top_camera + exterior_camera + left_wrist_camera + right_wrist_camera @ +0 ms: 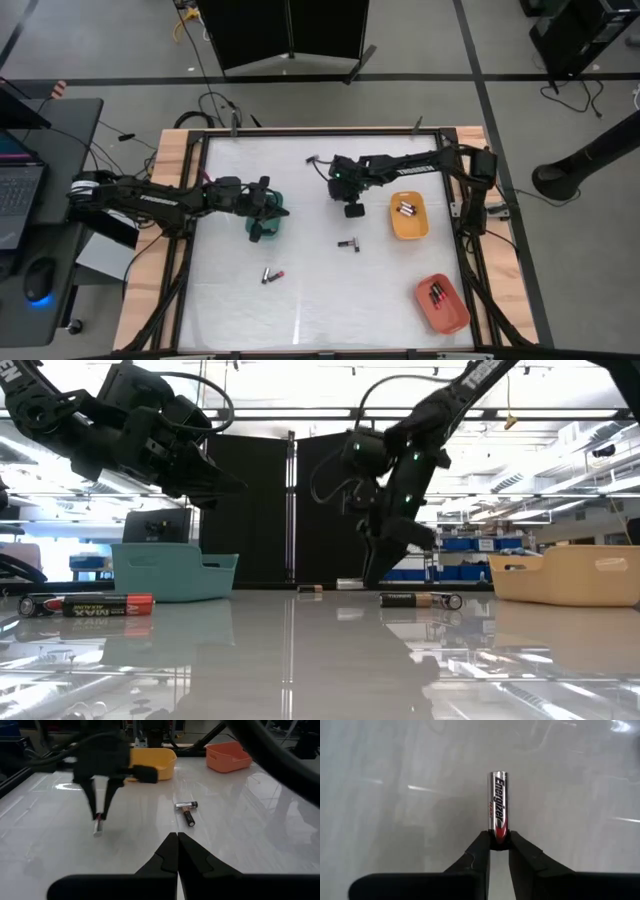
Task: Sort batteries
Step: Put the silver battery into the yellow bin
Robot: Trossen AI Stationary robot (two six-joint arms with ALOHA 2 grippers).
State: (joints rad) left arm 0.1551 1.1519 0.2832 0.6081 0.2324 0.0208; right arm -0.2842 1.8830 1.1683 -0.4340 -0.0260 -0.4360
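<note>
High view: my right claw (353,209) sits mid-table, well to the left of the yellow oval plastic tray (409,228); my left claw (283,210) hangs over the teal plastic bin (265,232).

Low view: loose black-and-red cylindrical cells (87,604) lie flat on the white tabletop (300,660).

Left wrist view: my left fingertips (170,851) are pressed together on nothing.

Right wrist view: my right fingers (479,851) are clamped on the red end of a silver Energizer battery (497,807), which juts straight forward beyond the tips.
</note>
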